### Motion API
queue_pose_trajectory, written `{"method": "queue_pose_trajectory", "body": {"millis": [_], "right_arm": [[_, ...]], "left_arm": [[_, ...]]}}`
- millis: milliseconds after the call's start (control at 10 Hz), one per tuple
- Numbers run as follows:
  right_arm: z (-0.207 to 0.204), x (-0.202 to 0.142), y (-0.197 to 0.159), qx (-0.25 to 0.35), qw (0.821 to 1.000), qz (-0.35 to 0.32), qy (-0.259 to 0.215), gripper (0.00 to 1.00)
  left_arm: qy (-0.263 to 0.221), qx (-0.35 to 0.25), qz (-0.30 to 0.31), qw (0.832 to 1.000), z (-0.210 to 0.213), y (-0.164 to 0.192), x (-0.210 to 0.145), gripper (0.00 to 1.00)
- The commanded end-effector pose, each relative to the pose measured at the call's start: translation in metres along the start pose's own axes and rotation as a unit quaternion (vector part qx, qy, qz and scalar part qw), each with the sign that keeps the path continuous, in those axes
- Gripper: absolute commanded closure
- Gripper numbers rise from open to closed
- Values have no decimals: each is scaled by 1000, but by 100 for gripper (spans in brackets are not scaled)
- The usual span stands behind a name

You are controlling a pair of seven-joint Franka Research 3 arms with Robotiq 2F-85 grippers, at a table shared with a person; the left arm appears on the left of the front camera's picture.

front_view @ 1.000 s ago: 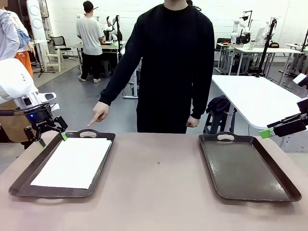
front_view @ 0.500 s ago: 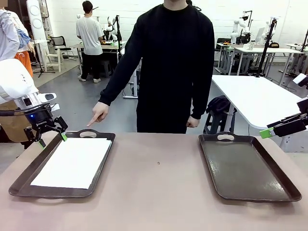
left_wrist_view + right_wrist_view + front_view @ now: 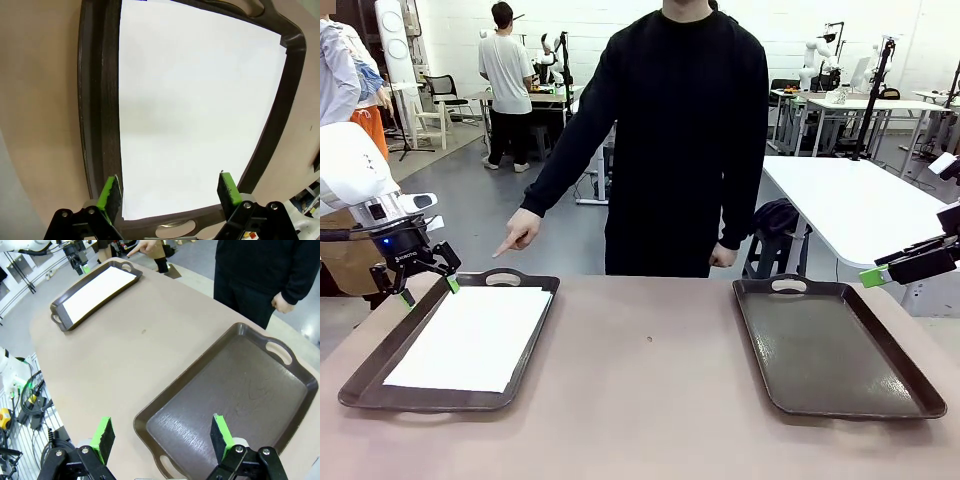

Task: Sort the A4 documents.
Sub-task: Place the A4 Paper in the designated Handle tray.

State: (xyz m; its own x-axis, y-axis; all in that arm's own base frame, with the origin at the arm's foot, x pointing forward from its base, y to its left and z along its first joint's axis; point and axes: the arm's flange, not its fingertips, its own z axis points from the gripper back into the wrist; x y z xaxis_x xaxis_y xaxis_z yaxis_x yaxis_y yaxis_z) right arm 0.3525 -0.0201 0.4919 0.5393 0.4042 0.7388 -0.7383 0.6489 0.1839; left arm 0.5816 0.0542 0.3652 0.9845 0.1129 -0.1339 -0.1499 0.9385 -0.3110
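Now the left gripper [image 3: 167, 192] hangs wide and empty — the A4 documents [image 3: 195, 110] lie straight below it in the left tray [image 3: 100, 100]. Next, judging so: descend, pinch one top sheet's edge.

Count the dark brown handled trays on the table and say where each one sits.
2. One dark brown handled tray sits on the table's left side, holding white paper; the other sits on the right side, bare inside.
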Motion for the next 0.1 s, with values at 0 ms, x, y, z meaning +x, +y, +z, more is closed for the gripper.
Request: {"method": "queue_pose_trajectory", "body": {"millis": [0], "right_arm": [[-2,1,-4,9,1000,5,-11,0]], "left_arm": [[4,3,-6,1000,1,0,-1,0]]}}
